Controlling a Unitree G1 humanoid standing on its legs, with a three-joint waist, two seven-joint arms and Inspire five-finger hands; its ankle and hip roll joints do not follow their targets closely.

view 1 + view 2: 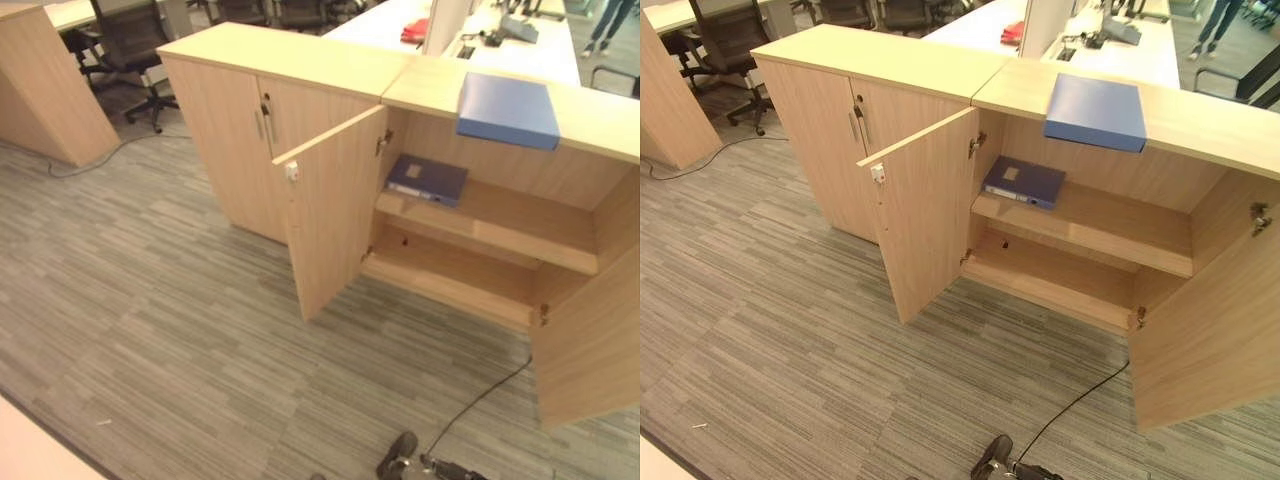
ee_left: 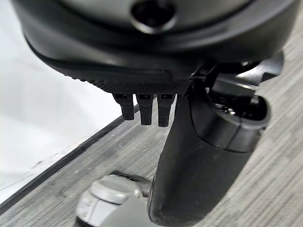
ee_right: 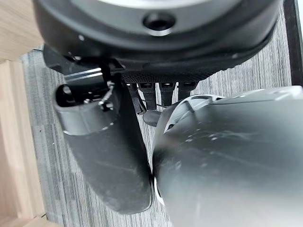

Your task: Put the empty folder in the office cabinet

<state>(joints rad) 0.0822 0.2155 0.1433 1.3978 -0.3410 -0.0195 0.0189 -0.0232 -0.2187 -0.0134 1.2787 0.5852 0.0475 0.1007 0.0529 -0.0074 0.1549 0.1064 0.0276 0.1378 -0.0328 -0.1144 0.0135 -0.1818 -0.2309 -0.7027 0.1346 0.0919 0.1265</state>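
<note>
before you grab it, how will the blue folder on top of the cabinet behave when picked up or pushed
The blue folder looks like a rigid, flat-sided box file, so it probably stays stiff. It lies flat on the smooth cabinet top, so a push would likely slide it, not tip it. One corner reaches or slightly overhangs the front edge, which may offer a grip. If empty, likely light.

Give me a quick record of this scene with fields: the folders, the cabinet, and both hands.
folder on top: blue folder lying flat on the cabinet top
folder inside: dark blue binder on the upper shelf
lower shelf: holds nothing visible
cabinet doors: left door and right door both swung open
neighbouring cabinet: doors closed
left hand: fingers straight, holding nothing
right hand: fingers straight, holding nothing
</note>
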